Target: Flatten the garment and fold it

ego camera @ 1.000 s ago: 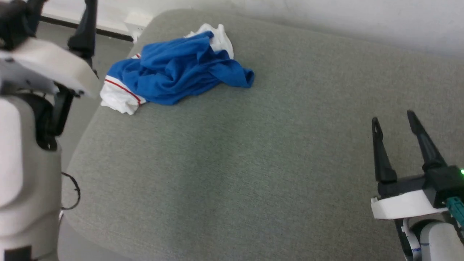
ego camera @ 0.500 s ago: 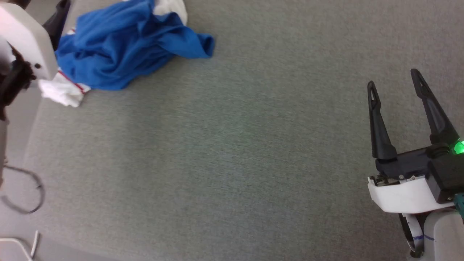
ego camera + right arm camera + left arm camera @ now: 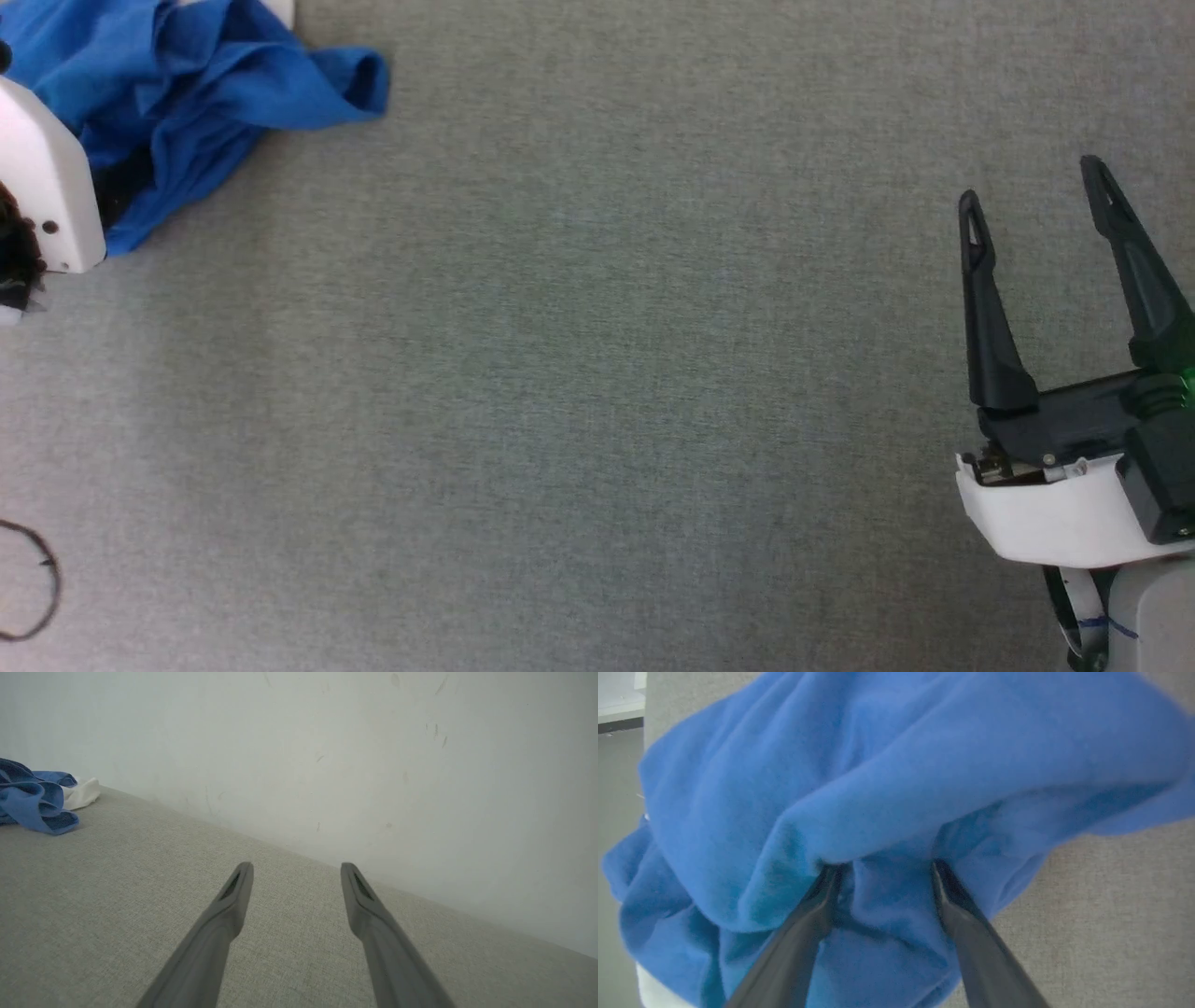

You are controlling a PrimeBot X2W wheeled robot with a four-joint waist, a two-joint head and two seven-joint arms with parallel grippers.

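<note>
Garment, royal-blue short-sleeved T-shirt of soft knit with a scrap of white sleeve showing (image 3: 187,84): lies in a crumpled heap at about ten o'clock in the head view, on a grey-green woven upholstered surface (image 3: 597,373). No print is readable among the folds. Condition: bunched, layered and creased, one blue lobe trailing toward three o'clock; nothing is spread flat and no fold is made. Left gripper, two long dark fingers (image 3: 883,868): fingers stand apart, their tips buried under an overhanging ridge of blue cloth, with cloth bulging between them; not pinched on it. Right gripper, same pattern, on a white wrist housing (image 3: 1034,187): at three o'clock in the head view, fingers spread wide, holding nothing, poised over bare upholstery well apart from the heap; its wrist view places the garment at nine o'clock, near a pale scuffed wall (image 3: 373,765). Progress, by estimate: the opening stage only, a first hold being sought. Outstanding: secure a grip, draw the shirt out, smooth it flat, then every fold.
</note>
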